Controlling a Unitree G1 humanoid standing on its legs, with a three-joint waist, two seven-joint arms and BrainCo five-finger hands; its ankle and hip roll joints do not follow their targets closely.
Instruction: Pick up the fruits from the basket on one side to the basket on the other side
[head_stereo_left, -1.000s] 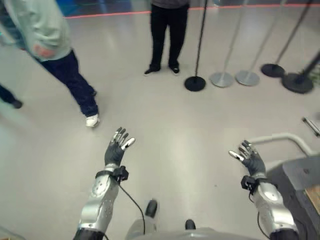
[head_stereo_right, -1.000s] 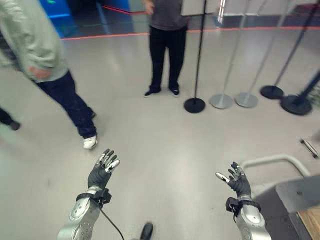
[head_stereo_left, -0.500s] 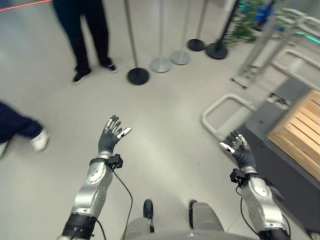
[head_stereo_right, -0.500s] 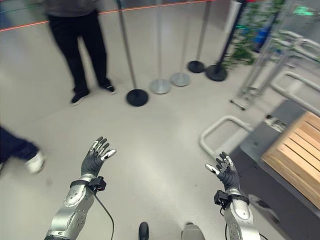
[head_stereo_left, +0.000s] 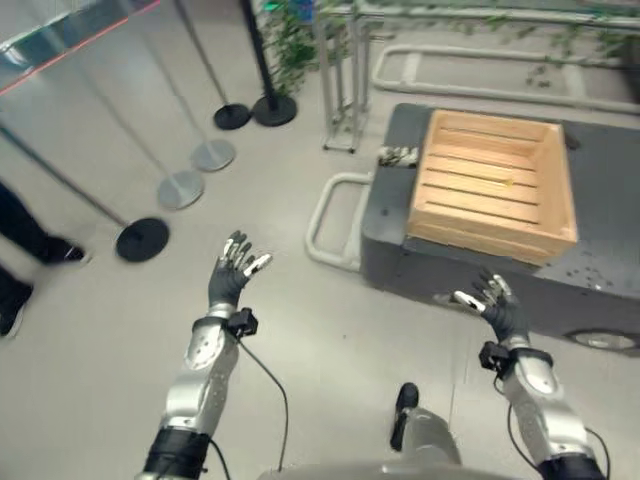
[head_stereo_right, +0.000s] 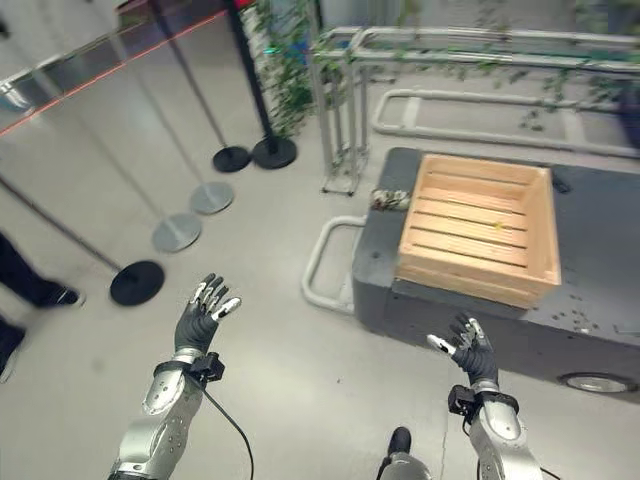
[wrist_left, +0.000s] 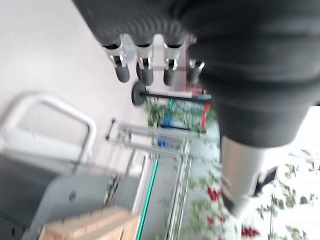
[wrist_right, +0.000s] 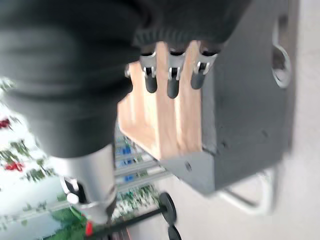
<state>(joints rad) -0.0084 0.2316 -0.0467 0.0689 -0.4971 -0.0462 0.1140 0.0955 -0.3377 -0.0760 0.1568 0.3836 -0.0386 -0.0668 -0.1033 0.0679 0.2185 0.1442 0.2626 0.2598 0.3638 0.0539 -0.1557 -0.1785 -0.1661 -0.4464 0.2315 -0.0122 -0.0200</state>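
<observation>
Crate (head_stereo_left: 495, 185) on grey cart (head_stereo_right: 600, 260) — beyond both hands' spread, empty fingers (head_stereo_left: 240, 262).

Wooden crate (head_stereo_left: 495, 185) on grey cart (head_stereo_left: 480, 280)

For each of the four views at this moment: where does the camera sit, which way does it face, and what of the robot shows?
Left eye view: head camera, looking down at the floor and the wooden crate on a dark cart; left robot hand and right robot hand raised, open.
Right eye view: same scene, slightly offset; stanchion bases at left.
Left wrist view: along the left hand's fingers toward railing and plants.
Right wrist view: along the right hand's fingers toward the crate.
Shared: crate and cart.
</observation>
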